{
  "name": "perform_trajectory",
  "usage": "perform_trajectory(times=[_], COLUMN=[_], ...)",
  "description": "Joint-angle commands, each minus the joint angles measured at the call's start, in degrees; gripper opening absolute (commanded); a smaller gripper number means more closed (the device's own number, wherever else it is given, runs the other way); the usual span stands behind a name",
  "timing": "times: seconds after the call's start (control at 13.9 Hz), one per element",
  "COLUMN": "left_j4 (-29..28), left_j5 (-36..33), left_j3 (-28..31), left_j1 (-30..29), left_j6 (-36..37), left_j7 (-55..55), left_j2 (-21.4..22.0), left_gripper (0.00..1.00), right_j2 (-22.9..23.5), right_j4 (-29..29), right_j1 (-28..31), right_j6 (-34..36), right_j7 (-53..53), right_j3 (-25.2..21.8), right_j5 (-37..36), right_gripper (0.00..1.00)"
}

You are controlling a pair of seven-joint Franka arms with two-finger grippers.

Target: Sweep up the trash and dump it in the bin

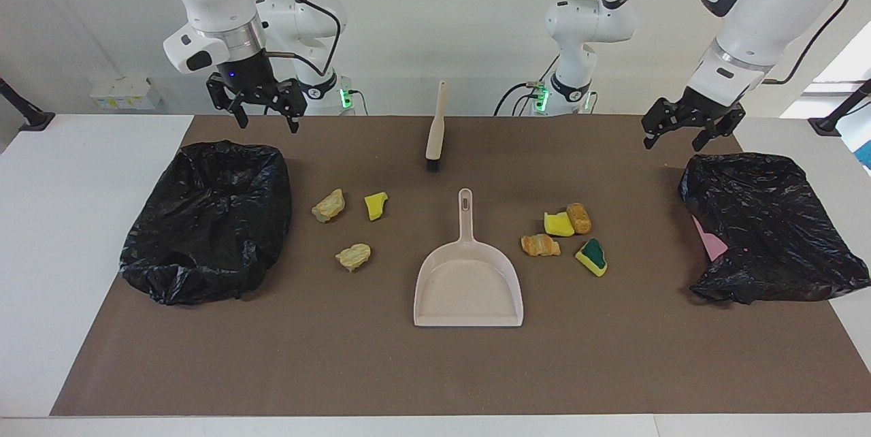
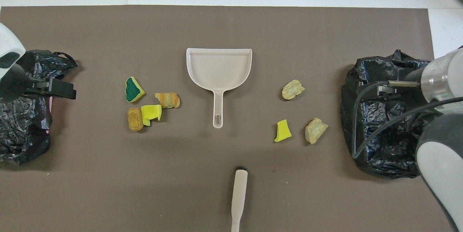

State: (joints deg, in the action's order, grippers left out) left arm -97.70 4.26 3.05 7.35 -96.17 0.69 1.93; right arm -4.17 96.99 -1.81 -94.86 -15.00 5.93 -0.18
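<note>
Sponge trash (image 1: 563, 236) unswept, all seven chunks | I see brush (image 1: 435, 127), dustpan (image 1: 468, 279) untouched | left gripper (image 1: 685, 132), right gripper (image 1: 264, 103) both spread, empty | bins (image 1: 207, 219) await

One camera sits high across the table, looking back at both white robot arms and taking in the whole brown paper mat (image 1: 340, 369) from some way off. The other hangs above the robots' own end, aimed forward and steeply down, closer in, so the mat (image 2: 289, 26) nearly fills it. Both catch the beige plastic dustpan (image 1: 468, 284) (image 2: 218, 69) mid-mat, its handle toward the robots, half a turn apart between views.
</note>
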Motion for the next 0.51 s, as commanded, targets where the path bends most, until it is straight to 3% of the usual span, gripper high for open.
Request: perform_trajectory(times=[0.0, 0.14, 0.43], left_j4=[-5.5, -9.2, -24.5], left_j5=[1.4, 1.5, 2.2], left_j3=[0.0, -0.2, -0.2], left_j1=[1.1, 1.9, 8.0], left_j6=[-4.3, -6.6, -16.7], left_j7=[-0.2, -0.3, -0.3], left_j2=[1.4, 2.7, 9.6], left_gripper=[1.00, 1.00, 1.00], right_j2=[-0.6, 1.3, 6.4], right_j4=[2.7, 2.5, 1.1], right_j1=[-1.4, -3.7, -8.5], right_j6=[-3.0, -5.6, -11.9], right_j7=[-1.4, -4.6, -9.3], right_j3=[0.2, 0.2, 0.2], right_j5=[0.3, 0.0, -0.3], right_gripper=[1.00, 1.00, 1.00])
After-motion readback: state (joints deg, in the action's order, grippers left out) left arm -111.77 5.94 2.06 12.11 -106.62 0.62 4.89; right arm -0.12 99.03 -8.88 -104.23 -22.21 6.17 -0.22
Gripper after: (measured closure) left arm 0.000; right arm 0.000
